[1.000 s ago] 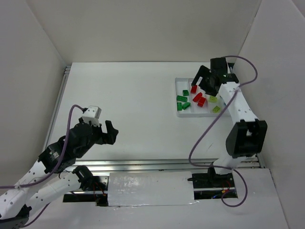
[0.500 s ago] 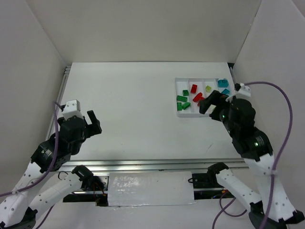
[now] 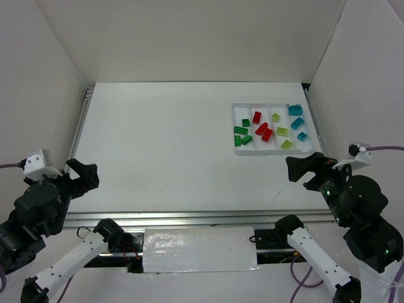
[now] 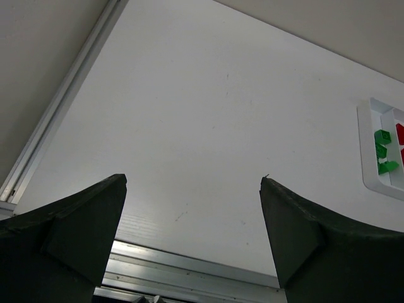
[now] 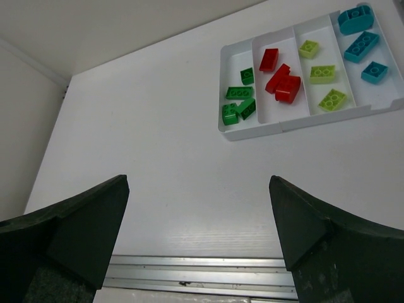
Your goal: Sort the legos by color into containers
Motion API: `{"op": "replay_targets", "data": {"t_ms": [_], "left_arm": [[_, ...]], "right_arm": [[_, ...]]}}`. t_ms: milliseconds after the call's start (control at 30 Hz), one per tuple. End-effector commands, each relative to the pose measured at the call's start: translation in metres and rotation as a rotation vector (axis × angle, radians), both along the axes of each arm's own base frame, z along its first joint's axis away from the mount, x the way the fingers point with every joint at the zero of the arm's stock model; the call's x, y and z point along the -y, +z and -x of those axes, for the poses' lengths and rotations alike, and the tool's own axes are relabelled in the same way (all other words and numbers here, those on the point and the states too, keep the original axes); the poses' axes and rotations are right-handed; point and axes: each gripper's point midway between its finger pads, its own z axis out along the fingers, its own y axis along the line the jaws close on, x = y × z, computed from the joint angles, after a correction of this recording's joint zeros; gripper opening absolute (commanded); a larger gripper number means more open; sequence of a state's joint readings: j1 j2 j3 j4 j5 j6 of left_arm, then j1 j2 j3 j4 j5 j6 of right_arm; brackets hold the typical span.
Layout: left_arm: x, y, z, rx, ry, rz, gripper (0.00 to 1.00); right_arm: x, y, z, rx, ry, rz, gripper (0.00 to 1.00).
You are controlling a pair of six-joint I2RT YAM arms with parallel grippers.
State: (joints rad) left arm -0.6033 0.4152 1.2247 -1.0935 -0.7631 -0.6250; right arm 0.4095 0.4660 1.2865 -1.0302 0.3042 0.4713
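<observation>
Matte desk [image 3: 170, 145]; my arms crouch at its near edge, left end effector [image 4: 193, 178], right end effector [image 5: 199, 178] agape; studded legos [image 5: 287, 89] in smooth tray [image 5: 252, 134].

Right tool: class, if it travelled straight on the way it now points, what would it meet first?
Probably the bare table, short of the white tray and to its left. The open right tool aims down at that surface, though depth is hard to judge.

Tray runs off left wrist view's edge

Only the tray's [image 4: 371, 187] left end shows there, with green bricks [image 4: 382, 151] and a sliver of red brick [image 4: 400, 136]. Left gripper [image 4: 193, 178] and right gripper [image 5: 199, 179] are cropped at the bottom.
</observation>
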Motion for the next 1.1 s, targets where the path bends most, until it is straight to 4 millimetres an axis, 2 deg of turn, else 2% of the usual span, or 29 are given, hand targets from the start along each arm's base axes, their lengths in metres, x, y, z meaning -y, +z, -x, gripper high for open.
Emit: {"op": "replay_targets", "data": {"t_ms": [0,167,333,467,700,1067], "left_arm": [[-0.014,-0.001,0.016,-0.013,0.005,-0.039,1.00],[-0.020,0.001,0.028,-0.009,-0.004,-0.029,1.00],[-0.018,0.006,0.038,0.016,-0.053,0.013,1.00],[-0.015,0.006,0.043,0.026,-0.084,0.028,0.99],[-0.012,0.008,0.050,0.042,-0.129,0.042,1.00],[-0.018,0.009,0.056,0.072,-0.123,0.053,1.00]], "right_arm": [[0.012,-0.001,0.026,0.014,0.013,0.029,1.00],[0.018,0.002,0.039,0.061,0.019,0.027,1.00],[0.027,0.014,0.055,0.101,0.020,0.047,1.00],[0.026,0.019,0.066,0.137,0.053,0.045,1.00],[0.027,0.017,0.072,0.140,0.062,0.043,1.00],[0.025,0.015,0.077,0.143,0.083,0.040,1.00]]}}
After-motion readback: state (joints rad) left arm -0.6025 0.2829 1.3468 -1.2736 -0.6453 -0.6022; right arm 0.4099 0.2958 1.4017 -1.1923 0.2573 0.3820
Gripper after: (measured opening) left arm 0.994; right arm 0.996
